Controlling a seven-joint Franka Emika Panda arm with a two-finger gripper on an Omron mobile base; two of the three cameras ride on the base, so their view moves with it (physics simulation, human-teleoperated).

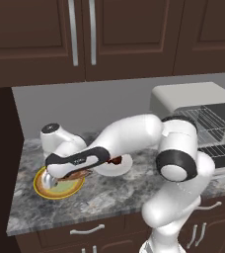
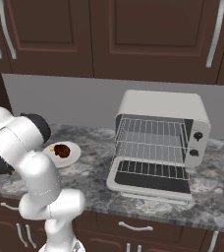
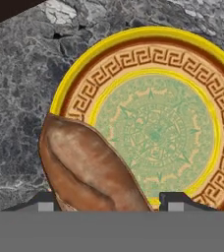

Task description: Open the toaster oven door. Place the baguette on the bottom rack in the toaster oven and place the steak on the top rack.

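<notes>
1. Dark brown wall cabinets (image 2: pixel 133 34) with long metal handles span the top of the room; a plain grey backsplash (image 1: pixel 94 106) runs beneath them.
2. Grey marbled stone counter (image 1: pixel 109 197), with dark brown drawers and curved metal pulls below its front edge.
3. Toaster oven (image 2: pixel 160 140), light grey, stands on the counter to the right. The toaster oven door (image 2: pixel 151 182) lies folded down flat in front of it. The top rack (image 2: pixel 153 130) and the bottom rack (image 2: pixel 151 153), both silver wire, carry nothing.
4. Yellow-rimmed plate (image 3: pixel 155 128) with a brown key-pattern band and green centre, on the counter at far left.
5. White plate (image 2: pixel 73 156), just right of the yellow one, well apart from the oven.
6. Baguette (image 3: pixel 92 170), tan-brown with slashed crust, one end extending over the yellow plate's rim.
7. Steak (image 2: pixel 61 150), small and dark reddish-brown, on the white plate.
8. Gripper (image 3: pixel 106 202), directly above the yellow plate, fingers (image 3: pixel 178 199) fairly wide apart, one on each side of the baguette; whether they actually grip the loaf cannot be told.
</notes>
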